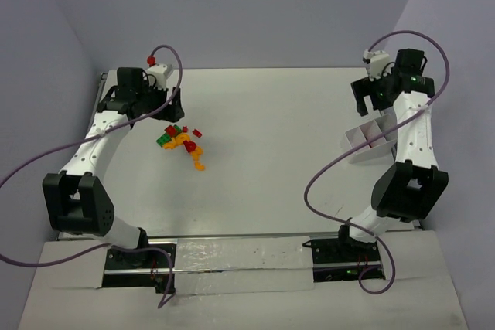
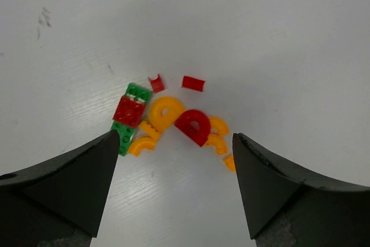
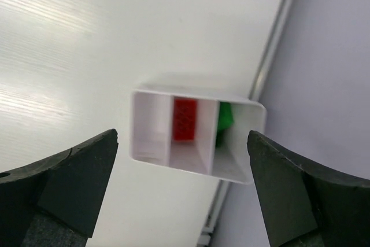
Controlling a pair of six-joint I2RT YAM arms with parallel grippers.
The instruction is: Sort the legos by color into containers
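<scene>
I have the white bench under both arms. My left arm reaches over the far left part, and its pincer stands wide with nothing between the jaws, above the loose legos. My right arm bends to the far right edge, where its pincer is just as wide and grips nothing, poised over the containers. These white bins sit by the bench's right rim, beside the wall. From the wrist view I see thin dividers, but I cannot tell whether it is one split bin or several pressed together. One compartment holds a red brick, and the next one to its right a green piece.

In the loose pile a red square brick lies on a green plate. A yellow ring touches a red arch, with orange-yellow curved bits around them. Two small red pieces lie just beyond.
</scene>
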